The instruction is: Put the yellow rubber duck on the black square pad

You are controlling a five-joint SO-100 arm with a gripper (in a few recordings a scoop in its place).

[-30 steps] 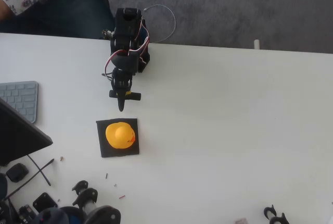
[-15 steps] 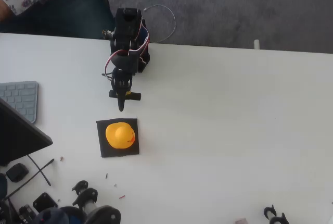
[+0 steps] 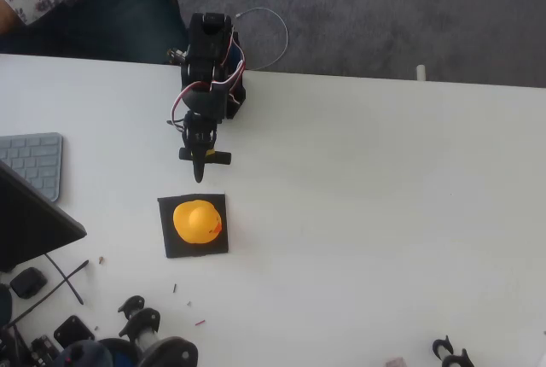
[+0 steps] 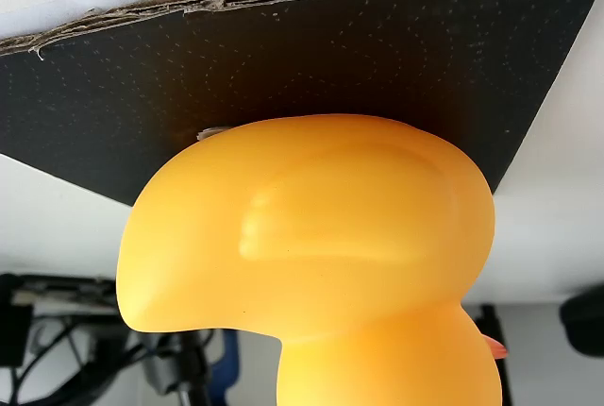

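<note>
Nothing has shifted between the earlier overhead pictures and the present one: you will find the arm, the duck and the pad at the same places throughout. From the overhead view, the small rounded yellow rubber duck [image 3: 198,221] sits on the thin matte black square pad [image 3: 193,225], roughly centred, with black margin showing on all four sides. The black two-finger gripper [image 3: 199,171] hangs over the white table [image 3: 384,213] just above the pad's upper edge in the picture, apart from both duck and pad, its tip pointing down toward them. The fingers appear drawn together into a single point, holding nothing. At the left edge lie a grey keyboard [image 3: 32,162] and a dark slanted panel [image 3: 30,222]; small black parts [image 3: 141,333] are scattered along the bottom left. The wrist view gives you what the overhead one cannot: the duck [image 4: 311,255] close up, its smooth orange-yellow body resting against the pad [image 4: 283,66], whose frayed cardboard edge and faint dotted surface show, plus a sliver of red-orange beak at the lower right.
</note>
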